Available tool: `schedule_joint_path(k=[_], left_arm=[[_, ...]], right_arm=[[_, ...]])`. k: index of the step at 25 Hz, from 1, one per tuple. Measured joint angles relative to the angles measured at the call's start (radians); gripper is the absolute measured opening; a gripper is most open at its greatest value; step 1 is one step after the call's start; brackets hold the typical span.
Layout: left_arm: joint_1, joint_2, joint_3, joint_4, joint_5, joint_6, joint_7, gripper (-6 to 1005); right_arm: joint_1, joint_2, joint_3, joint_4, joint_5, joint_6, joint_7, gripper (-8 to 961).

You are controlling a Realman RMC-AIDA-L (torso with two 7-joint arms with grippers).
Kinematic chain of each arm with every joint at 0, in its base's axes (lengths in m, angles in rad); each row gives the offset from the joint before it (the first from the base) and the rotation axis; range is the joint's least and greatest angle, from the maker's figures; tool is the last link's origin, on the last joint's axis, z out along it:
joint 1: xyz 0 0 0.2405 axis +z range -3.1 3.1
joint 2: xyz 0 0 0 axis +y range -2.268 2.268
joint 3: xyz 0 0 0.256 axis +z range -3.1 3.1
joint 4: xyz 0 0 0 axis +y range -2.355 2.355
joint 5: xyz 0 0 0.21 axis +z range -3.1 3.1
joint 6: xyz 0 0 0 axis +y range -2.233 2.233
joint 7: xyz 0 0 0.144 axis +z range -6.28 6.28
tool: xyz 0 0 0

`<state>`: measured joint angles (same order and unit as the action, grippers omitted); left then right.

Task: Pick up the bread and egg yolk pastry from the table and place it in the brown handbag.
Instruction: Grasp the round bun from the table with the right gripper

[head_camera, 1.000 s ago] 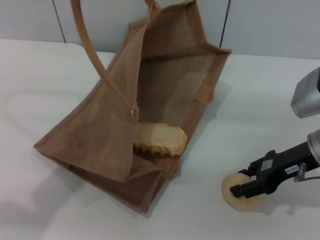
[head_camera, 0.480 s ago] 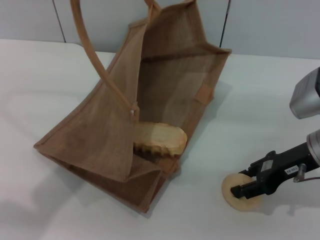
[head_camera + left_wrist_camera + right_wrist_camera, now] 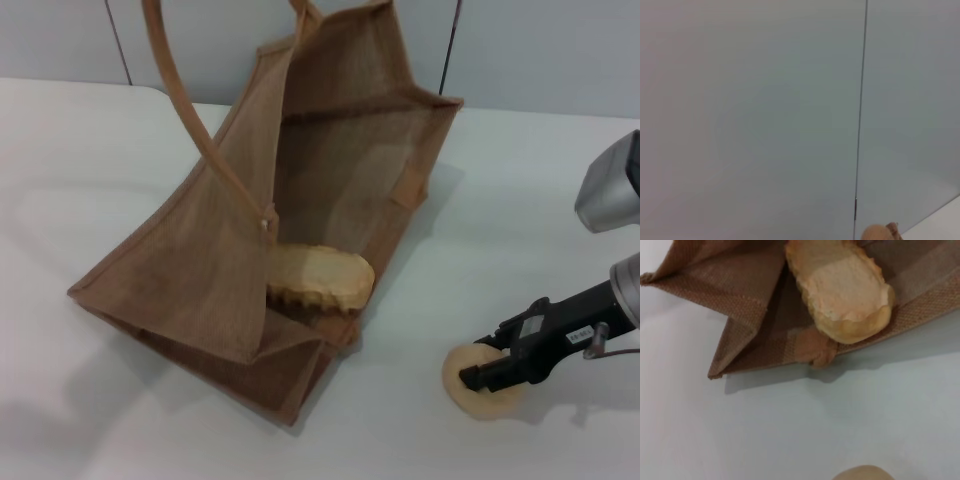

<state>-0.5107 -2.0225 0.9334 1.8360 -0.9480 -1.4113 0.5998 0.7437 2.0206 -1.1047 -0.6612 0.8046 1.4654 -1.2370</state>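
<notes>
Now: bread already lies in the bag mouth, pastry sits on the surface right of bag, right gripper directly over it, jaws straddling, clenched or not — can't tell.

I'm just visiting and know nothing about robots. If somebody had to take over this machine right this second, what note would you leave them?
Right gripper: down on the pastry, which lies on the table right of the bag; whether it has a grip cannot be told.
Left gripper: out of sight, holding up the bag's handle.
Bread: lying in the open mouth of the tipped-over bag, one end reaching the mouth's edge.
Done: bread bagged.
Left: grasp the pastry, lift it, and carry it into the bag beside the bread.
</notes>
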Motion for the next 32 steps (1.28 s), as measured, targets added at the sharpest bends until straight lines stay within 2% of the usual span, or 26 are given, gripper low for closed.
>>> schedule_joint_path(k=[16,27,32], left_arm=[[-0.011,-0.001,0.004,-0.029,-0.003,0.0,0.011,114],[-0.011,-0.001,-0.001,-0.029,-0.001,-0.002,0.011,114],[-0.011,0.0,-0.001,-0.029,-0.004,-0.002,0.011,115]], right_arm=[[0.011,-0.002,0.001,0.01,0.0,-0.006,0.003,524],[0.015,-0.004,0.046,0.055,0.003,-0.007,0.003,495],[0.047,-0.01,0.043,0.118,-0.016,0.004,0.003,494]])
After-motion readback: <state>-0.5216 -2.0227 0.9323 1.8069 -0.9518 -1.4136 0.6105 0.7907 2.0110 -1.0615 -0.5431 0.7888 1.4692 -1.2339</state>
